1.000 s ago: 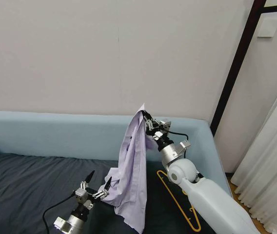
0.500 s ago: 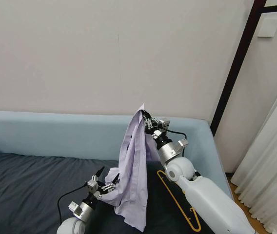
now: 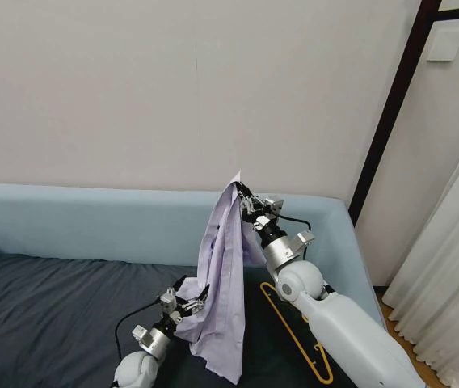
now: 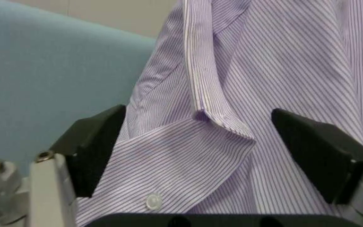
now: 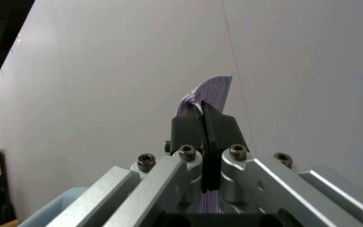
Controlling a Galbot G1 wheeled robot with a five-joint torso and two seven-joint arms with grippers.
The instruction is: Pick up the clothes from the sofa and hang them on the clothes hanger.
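Two grippers at one shirt

Right gripper (image 3: 244,200) is pinched closed on the top edge of the purple striped shirt (image 3: 228,267) and holds it up above the blue sofa (image 3: 92,222). Left gripper (image 3: 186,301) is spread wide around the shirt's lower fold. A yellow hanger (image 3: 292,330) lies on the seat beside it.

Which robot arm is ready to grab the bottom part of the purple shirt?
Probably the left: the left gripper is open right at the lower fold of the shirt, while the right gripper is shut on its top corner, holding it up.
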